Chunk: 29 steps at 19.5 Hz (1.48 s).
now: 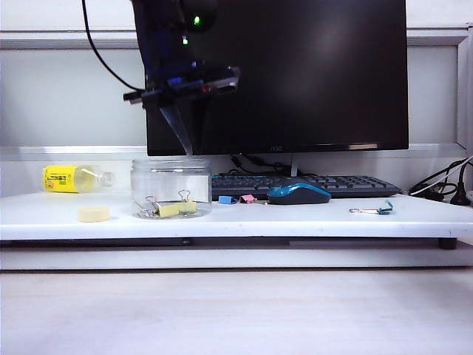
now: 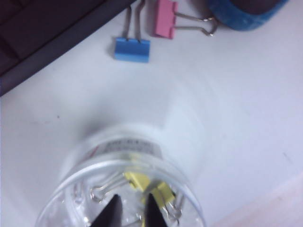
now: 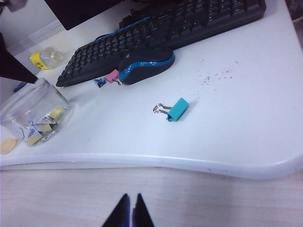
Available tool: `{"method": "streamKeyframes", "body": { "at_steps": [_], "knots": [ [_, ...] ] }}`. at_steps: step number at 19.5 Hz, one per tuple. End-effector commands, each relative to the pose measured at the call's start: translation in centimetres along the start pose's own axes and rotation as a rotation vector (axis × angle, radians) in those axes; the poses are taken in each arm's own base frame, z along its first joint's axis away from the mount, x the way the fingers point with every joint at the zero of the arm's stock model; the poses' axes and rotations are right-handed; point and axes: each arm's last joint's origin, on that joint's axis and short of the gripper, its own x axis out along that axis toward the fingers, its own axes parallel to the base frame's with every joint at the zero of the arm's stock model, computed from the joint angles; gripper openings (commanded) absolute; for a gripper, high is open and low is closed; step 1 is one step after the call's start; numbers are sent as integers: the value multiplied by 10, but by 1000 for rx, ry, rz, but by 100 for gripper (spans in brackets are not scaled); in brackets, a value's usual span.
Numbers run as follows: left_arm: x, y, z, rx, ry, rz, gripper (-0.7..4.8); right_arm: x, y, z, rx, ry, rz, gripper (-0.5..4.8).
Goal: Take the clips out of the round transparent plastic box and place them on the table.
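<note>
The round transparent plastic box (image 1: pixel 171 174) stands uncapped on the left part of the white table (image 1: pixel 295 220). Yellow clips (image 1: pixel 177 209) with silver wire handles lie on its floor. My left gripper (image 1: pixel 188 149) hangs straight above the box mouth, fingers pointing down. In the left wrist view that gripper (image 2: pixel 133 202) is open by a narrow gap with nothing between the tips, just over the yellow clips (image 2: pixel 138 180) inside the box (image 2: pixel 130 147). My right gripper (image 3: pixel 131 198) is shut and empty, off the table's front edge. The box (image 3: pixel 28 101) and clips (image 3: pixel 34 138) also show there.
A yellow-labelled bottle (image 1: pixel 74 178) lies behind the box, and a pale round disc (image 1: pixel 94 214) sits beside it. Blue (image 1: pixel 228 199) and pink (image 1: pixel 247 198) clips, a mouse (image 1: pixel 298 192), a keyboard (image 1: pixel 340 183) and a teal clip (image 1: pixel 383 209) lie to the right. A monitor (image 1: pixel 310 74) stands behind.
</note>
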Motion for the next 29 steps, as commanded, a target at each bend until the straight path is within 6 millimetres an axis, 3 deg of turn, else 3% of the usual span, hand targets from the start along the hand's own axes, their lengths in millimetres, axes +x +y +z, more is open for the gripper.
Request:
{"method": "streamKeyframes", "body": {
  "at_steps": [1, 7, 13, 17, 24, 25, 29],
  "knots": [
    [-4, -1, -4, 12, 47, -2, 78, 0, 0, 0, -4, 0, -4, 22],
    [3, 0, -6, -115, 84, -5, 87, 0, 0, 0, -4, 0, -3, 22],
    [37, 1, -3, -240, 137, 2, 90, 0, 0, 0, -5, -1, -2, 22],
    [53, 2, -3, -271, 174, 9, 124, 0, 0, 0, -5, -1, -2, 22],
    [57, 3, -4, -268, 177, 44, 131, 0, 0, 0, -5, -2, -3, 22],
    [61, 2, -4, -266, 184, 46, 160, 0, 0, 0, -5, -2, -2, 22],
    [73, 3, -4, -267, 210, 55, 160, 0, 0, 0, -6, -2, -3, 22]
  ]
}}
